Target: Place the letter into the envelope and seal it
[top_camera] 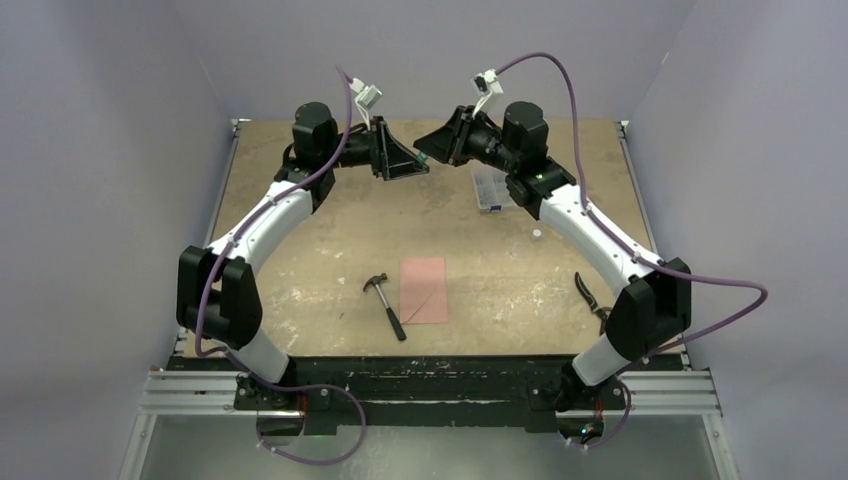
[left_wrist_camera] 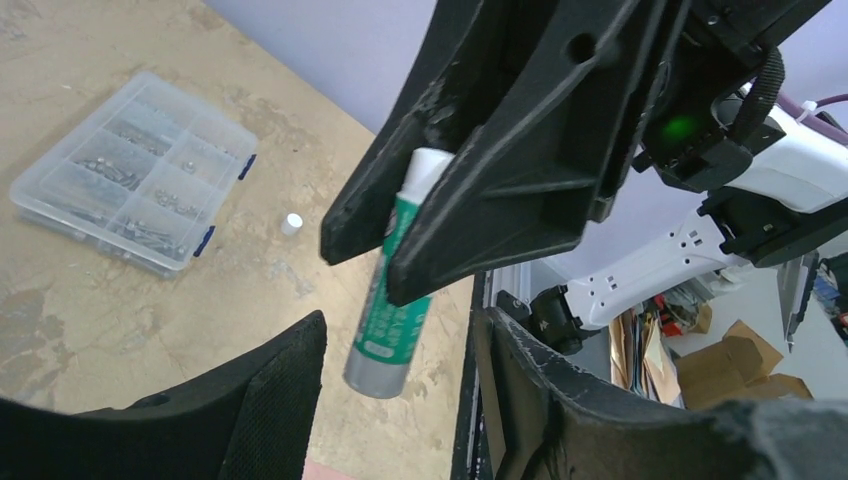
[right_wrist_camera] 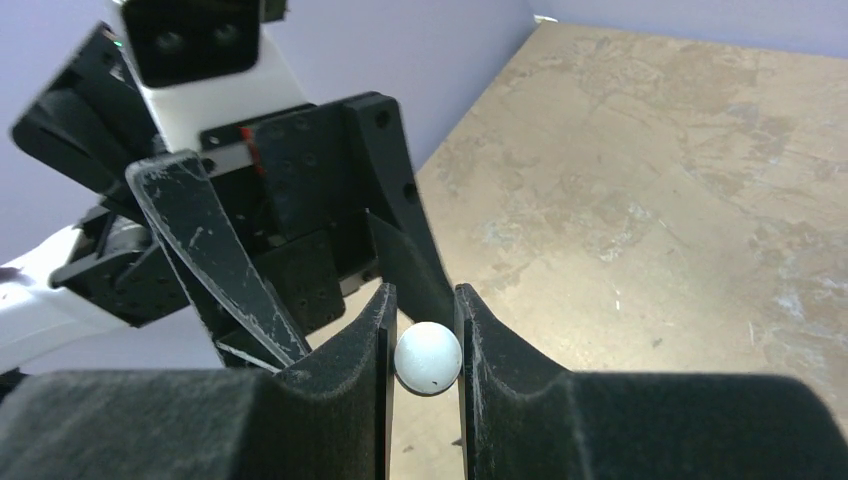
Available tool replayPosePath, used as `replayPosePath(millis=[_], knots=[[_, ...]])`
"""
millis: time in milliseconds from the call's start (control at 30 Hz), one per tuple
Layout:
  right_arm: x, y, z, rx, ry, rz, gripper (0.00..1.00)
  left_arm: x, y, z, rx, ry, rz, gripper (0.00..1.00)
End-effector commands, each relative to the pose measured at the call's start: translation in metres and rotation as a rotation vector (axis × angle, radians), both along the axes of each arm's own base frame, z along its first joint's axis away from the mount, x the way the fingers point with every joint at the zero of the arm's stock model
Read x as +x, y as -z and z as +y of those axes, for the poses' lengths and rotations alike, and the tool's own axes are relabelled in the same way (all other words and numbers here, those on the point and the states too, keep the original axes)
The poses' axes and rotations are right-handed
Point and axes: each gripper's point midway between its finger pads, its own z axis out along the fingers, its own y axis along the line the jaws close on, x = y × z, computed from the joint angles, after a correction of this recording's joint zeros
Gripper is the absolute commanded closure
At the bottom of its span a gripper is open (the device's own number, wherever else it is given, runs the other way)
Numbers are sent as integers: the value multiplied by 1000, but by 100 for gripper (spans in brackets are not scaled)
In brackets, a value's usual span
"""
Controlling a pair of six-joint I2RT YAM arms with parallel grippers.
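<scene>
The right gripper (right_wrist_camera: 425,310) is clamping shut on a glue stick (left_wrist_camera: 395,300), a green and white tube whose white round end is showing squeezed between the two pads in the right wrist view; the tube is hanging tilted, its grey lower end pointing down toward the table (top_camera: 300,250); the left gripper (left_wrist_camera: 400,325) is facing it with its jaws standing apart, one black finger (left_wrist_camera: 270,400) on either side of the tube's lower end and neither touching it; both arms are holding their grippers raised over the far part of the table, tip to tip

The envelope (top_camera: 424,290) is lying flat near the front edge, well apart from both grippers, a salmon-pink rectangle with a diagonal line running across its lower right part; only one pink piece is showing, and whether the letter is lying inside it I cannot tell; a hammer (top_camera: 385,305) is lying just beside its left edge, head pointing away from the arms; pliers (top_camera: 592,298) are lying far to the right; a clear compartment box (left_wrist_camera: 130,185) of small metal parts is sitting at the far side, with a small white cap (left_wrist_camera: 291,223) standing near it
</scene>
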Motion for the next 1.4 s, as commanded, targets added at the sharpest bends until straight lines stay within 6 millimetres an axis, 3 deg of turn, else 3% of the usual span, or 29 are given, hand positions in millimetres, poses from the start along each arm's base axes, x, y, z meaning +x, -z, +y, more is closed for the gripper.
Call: replayPosePath(millis=[0,100,167,233,333,400,500,700,933,1167,1267,1300,1367], knots=[[-1,-15,0,-48,-30,-81,100,-3,-11,0,-26,12,-53,49],[-1,-16,1,-43,-35,-86,100,-1,-10,-1,-38,6,-29,68],[-2,-21,1,-20,-33,-85,99,-3,-9,-3,-55,22,-16,87],[-5,-32,0,25,-21,-82,89,-5,-9,-4,-67,36,-10,100],[-7,-40,-5,81,13,-60,52,-3,-10,-4,-71,20,-6,100],[-6,-42,-11,103,54,-51,35,1,-15,-3,-79,-9,-11,100],[-7,-39,-18,125,99,-42,31,7,-20,-2,-96,-48,-14,100],[-9,-38,-24,165,126,-44,36,7,-26,-3,-126,-50,-6,100],[-4,-33,-21,150,125,-43,54,-1,-30,-3,-144,-18,-8,100],[2,-34,-20,135,134,-56,65,-9,-33,-2,-163,12,-18,100],[2,-34,-18,121,119,-69,80,-9,-34,-2,-165,15,-18,100],[1,-34,-16,115,105,-77,85,-9,-35,-2,-166,14,-16,98],[-1,-35,-14,96,80,-115,90,-8,-34,-2,-166,11,-5,80]])
